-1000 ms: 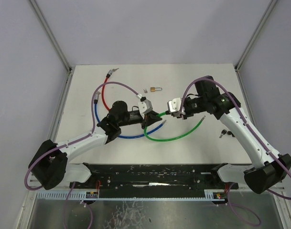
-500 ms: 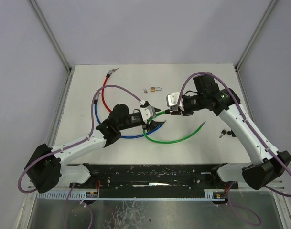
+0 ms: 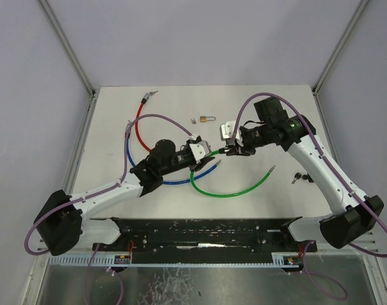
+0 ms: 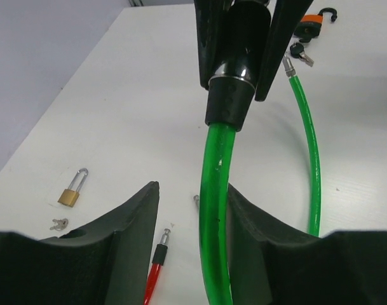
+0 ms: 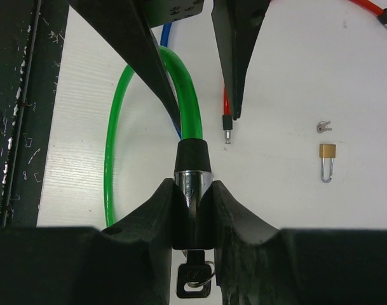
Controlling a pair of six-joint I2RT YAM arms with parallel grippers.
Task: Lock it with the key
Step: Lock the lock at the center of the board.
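Right end effector (image 5: 193, 190) — lock barrel (image 5: 193, 155) leftward

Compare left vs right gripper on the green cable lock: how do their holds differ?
Grip: the right gripper is shut on the green cable lock. The left gripper is open, with the cable passing loose between its fingers.
Place: the right gripper holds the black-and-chrome lock head, with the key showing at its end. The left gripper straddles the bare green cable just behind that head.
Shared: both meet at the same end of the lock, facing each other.
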